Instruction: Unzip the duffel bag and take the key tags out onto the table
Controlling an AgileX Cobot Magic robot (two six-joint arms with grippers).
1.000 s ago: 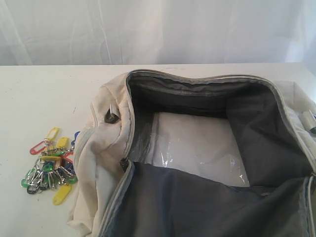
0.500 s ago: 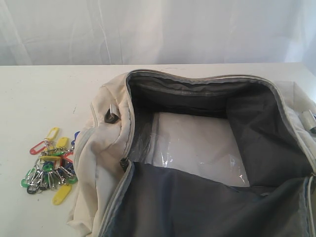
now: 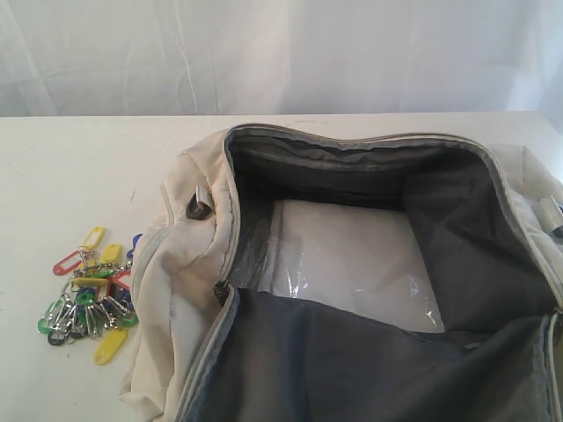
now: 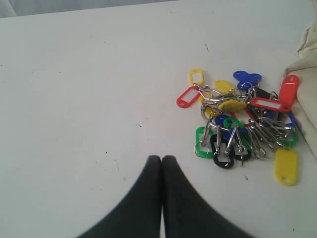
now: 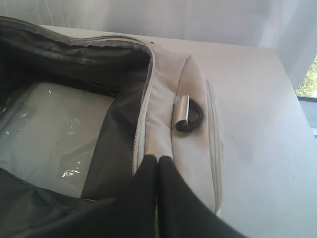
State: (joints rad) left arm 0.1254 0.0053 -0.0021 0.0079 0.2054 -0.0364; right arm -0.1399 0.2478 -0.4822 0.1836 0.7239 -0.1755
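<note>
The cream duffel bag lies unzipped on the white table, its dark grey lining and a clear-wrapped base panel showing. The key tags lie in a coloured cluster on the table just left of the bag; the left wrist view shows the key tags beside the bag's edge. My left gripper is shut and empty above bare table, short of the tags. My right gripper is shut and empty over the bag's end panel, near a black strap ring. Neither gripper shows in the exterior view.
A white curtain hangs behind the table's far edge. The bag fills the right and front of the exterior view. Open tabletop stretches left of the tags. The table's right edge runs close to the bag's end.
</note>
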